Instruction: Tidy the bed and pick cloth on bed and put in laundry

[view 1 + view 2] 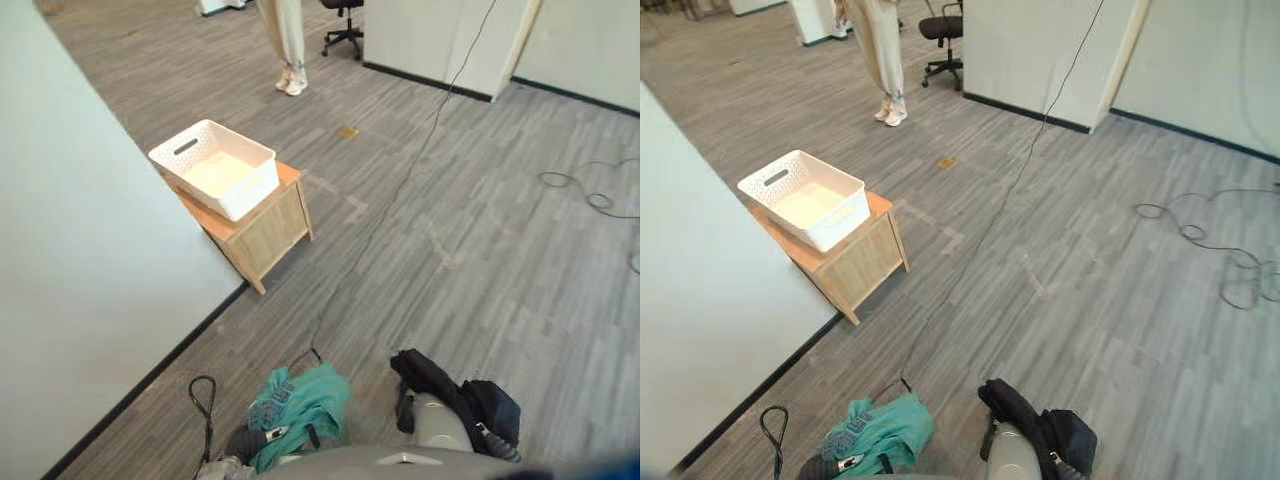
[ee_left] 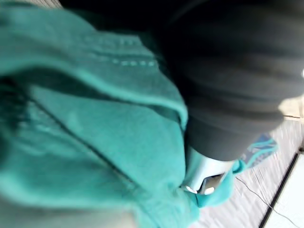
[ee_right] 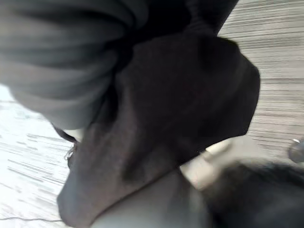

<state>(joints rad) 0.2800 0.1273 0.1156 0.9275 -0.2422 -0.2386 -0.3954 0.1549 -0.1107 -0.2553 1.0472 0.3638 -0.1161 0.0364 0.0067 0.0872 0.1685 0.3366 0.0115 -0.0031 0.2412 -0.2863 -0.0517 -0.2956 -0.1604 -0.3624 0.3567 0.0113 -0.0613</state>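
A teal cloth point(image 1: 300, 400) hangs bunched at the bottom of the eye views, low over the grey floor. My left hand point(image 2: 204, 172) is shut on it, with the teal cloth point(image 2: 95, 133) folded around a finger. To its right a black cloth point(image 1: 450, 385) is draped over my right hand point(image 3: 61, 57), and that black cloth point(image 3: 180, 104) covers what lies past the ribbed cover. The white laundry basket point(image 1: 250, 195) stands empty on a small wooden side table point(image 1: 265, 235), ahead and to the left.
A pale wall point(image 1: 80, 250) runs along the left, right beside the side table. A person's legs point(image 1: 288, 45) and an office chair point(image 1: 345, 25) are at the far end. Cable loops point(image 1: 590, 190) lie on the floor at the right.
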